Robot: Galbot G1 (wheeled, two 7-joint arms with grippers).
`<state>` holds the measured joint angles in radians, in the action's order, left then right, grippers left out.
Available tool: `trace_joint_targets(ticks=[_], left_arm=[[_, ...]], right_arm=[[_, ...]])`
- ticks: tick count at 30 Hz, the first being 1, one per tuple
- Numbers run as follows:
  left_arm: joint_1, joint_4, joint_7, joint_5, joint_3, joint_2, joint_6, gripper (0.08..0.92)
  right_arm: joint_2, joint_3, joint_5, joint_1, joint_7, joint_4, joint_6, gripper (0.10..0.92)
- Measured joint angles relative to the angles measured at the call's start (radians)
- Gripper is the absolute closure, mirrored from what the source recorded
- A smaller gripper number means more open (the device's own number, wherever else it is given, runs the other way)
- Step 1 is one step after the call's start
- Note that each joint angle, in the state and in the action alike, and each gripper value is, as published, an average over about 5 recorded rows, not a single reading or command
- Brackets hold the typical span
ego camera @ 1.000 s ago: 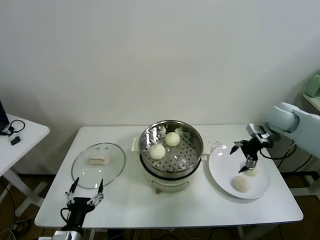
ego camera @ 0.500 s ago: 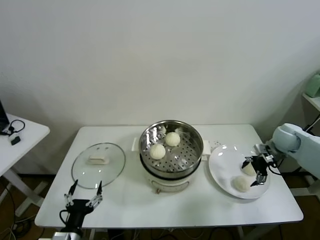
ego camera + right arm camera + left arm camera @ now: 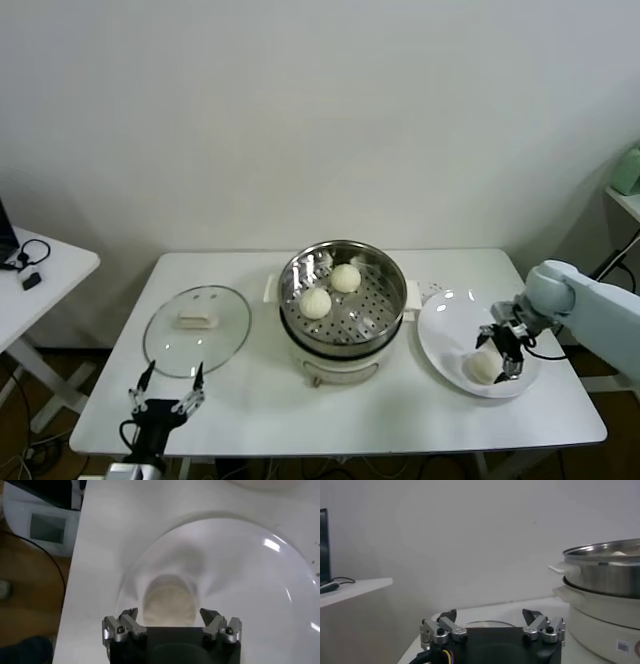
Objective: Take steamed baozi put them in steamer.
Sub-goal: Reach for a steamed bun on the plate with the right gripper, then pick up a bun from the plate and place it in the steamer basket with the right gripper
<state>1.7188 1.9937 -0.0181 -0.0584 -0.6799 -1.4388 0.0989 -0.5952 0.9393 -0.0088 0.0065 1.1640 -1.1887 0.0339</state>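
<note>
White baozi (image 3: 316, 302): two in steamer (image 3: 385, 300), two on plate (image 3: 445, 330).

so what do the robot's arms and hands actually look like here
The right arm has a smooth pale blue-white shell ending in a black wrist. The right hand and left hand match: black body, silver metal finger links with dark tips. Thin coloured wires show behind the left hand.

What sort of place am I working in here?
Probably a lab or office room staged as a kitchen: a steamer, plate and glass lid on a plain white table, bare wall behind.
</note>
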Motion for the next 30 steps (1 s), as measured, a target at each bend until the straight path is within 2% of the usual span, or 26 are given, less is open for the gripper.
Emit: trace_joint_targets(ticks=[6, 14, 30], left_arm=[[-0.002, -0.003, 0.001, -0.007, -0.005, -0.006, -0.001, 0.177], [0.001, -0.002, 0.006, -0.012, -0.005, -0.012, -0.003, 0.177], [0.005, 0.003, 0.01, -0.012, 0.001, -0.011, -0.01, 0.177]], right_arm=[[-0.012, 0.0, -0.012, -0.008, 0.0, 0.016, -0.004, 0.208], [-0.02, -0.004, -0.02, -0.013, 0.001, 0.029, -0.009, 0.281], [0.007, 0.023, 0.005, 0.057, 0.022, -0.027, -0.035, 0.311]])
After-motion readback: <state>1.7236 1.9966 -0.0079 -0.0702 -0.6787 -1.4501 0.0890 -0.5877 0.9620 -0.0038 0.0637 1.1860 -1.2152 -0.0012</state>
